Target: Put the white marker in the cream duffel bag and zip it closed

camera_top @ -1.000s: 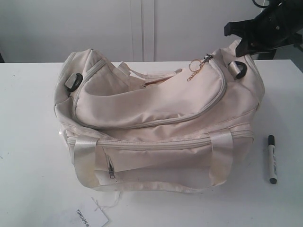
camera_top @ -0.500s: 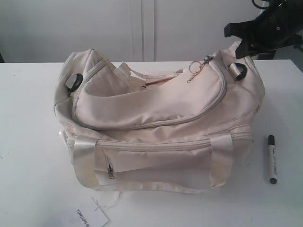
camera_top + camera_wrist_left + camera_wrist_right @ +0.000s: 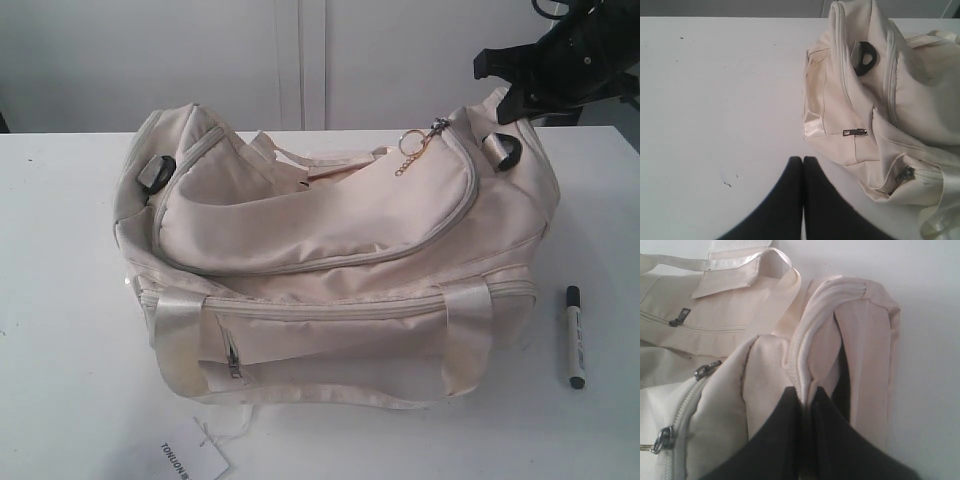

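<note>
Right gripper (image 3: pixel 806 392) pinched on a fabric ridge at the bag's (image 3: pixel 330 230) end. Left gripper (image 3: pixel 803 161) fingers together, empty, above table (image 3: pixel 60 300) near the other end. Marker (image 3: pixel 574 338) lies on table beside bag, apart.

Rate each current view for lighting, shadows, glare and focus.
Exterior view: soft, even light; the cream duffel bag casts a faint shadow on the table, its front strap shines, and the right arm is a dark silhouette. Left wrist view: the left gripper is blurred close to the lens, the bag crisp. Right wrist view: the right gripper is soft-edged, the fabric sharper.
</note>
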`<state>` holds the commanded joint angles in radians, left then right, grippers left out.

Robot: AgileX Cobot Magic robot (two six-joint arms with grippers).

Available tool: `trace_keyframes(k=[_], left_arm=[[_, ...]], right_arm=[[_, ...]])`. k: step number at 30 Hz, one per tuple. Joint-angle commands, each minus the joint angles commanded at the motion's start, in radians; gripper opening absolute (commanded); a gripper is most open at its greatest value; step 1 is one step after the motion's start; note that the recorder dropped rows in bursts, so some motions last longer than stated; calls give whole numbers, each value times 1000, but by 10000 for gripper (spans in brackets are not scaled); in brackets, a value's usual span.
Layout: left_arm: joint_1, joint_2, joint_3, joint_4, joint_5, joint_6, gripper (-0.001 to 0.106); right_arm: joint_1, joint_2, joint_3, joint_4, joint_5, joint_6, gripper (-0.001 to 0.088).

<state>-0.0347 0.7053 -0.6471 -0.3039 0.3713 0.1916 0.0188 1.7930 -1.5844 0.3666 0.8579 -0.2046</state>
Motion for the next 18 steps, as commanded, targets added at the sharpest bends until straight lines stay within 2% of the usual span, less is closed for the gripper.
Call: trace_keyframes(k=[4, 9, 14, 18], left_arm=[[0, 124, -66, -49, 0, 73, 0], [-10, 259, -148, -230, 12, 269, 0], [-89, 391, -217, -368, 25, 396, 0], [-166, 503, -280, -380, 22, 431, 0]], right_arm=[[0, 0, 0, 0, 2, 0, 0], [0, 0, 0, 0, 2, 0, 0], [0, 0, 0, 0, 2, 0, 0], [0, 0, 0, 0, 2, 0, 0]])
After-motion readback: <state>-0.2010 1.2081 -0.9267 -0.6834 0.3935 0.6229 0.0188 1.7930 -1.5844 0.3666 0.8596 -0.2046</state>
